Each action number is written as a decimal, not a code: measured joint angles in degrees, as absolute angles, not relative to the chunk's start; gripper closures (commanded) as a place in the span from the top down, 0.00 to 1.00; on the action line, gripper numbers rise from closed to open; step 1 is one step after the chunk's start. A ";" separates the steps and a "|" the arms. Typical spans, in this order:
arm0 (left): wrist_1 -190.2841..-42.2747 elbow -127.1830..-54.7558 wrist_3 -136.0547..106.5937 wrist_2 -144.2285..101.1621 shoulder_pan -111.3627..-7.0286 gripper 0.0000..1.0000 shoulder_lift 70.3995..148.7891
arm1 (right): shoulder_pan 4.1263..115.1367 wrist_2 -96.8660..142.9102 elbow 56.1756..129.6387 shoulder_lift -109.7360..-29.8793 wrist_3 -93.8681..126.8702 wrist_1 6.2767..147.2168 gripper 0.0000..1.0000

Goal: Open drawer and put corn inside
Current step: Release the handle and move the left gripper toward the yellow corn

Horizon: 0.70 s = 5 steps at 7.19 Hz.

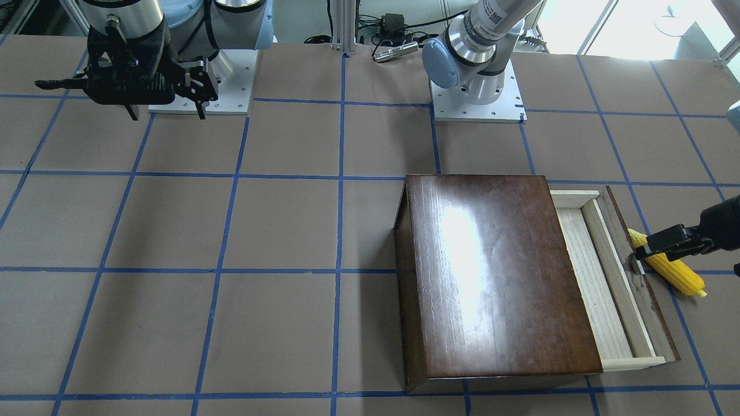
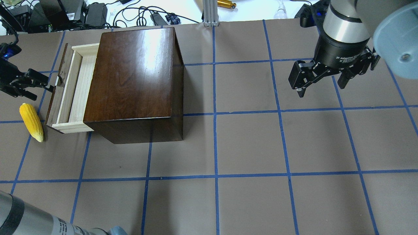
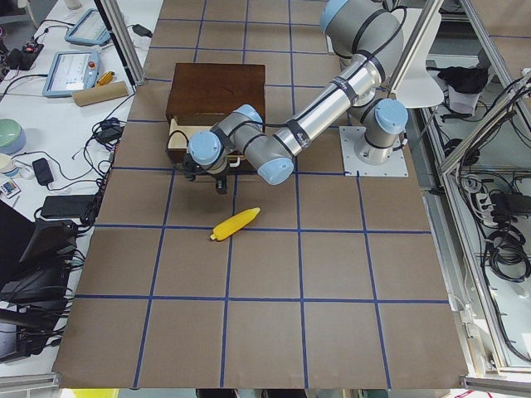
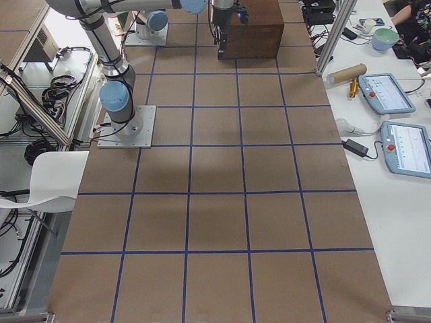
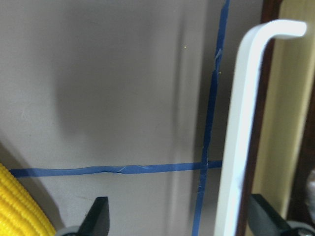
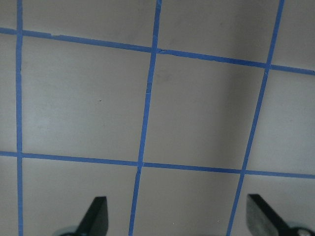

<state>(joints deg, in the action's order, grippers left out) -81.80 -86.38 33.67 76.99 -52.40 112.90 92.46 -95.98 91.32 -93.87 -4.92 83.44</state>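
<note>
Drawer (image 2: 78, 88) part-way out, corn (image 2: 31, 121) beside it

The drawer stands partly out of the box (image 2: 134, 75), with its pale floor showing. Its handle (image 5: 241, 132) sits between the spread fingers of the left gripper (image 2: 44, 92), just beside one finger, and nothing is clamped. The corn lies on the table (image 2: 248, 143) just outside the other finger. Well apart, the right gripper (image 2: 321, 85) hangs with fingers wide, holding nothing.

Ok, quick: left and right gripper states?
Left gripper: open, drawer handle between its fingers, not clamped.
Right gripper: open, empty.
</note>
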 measured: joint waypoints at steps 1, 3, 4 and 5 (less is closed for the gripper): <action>-82.06 -86.49 33.67 78.18 -52.63 1.00 111.23 | 92.46 -95.98 91.32 -93.87 -4.92 83.45 1.00; -83.19 -87.12 33.70 81.88 -52.96 1.00 107.28 | 92.46 -95.98 91.32 -93.87 -4.92 83.47 1.00; -83.35 -87.23 33.70 84.84 -52.80 1.00 105.85 | 92.46 -95.98 91.32 -93.87 -4.92 83.49 1.00; -83.06 -86.97 33.79 87.22 -52.34 1.00 105.44 | 92.46 -95.98 91.32 -93.87 -4.92 83.48 1.00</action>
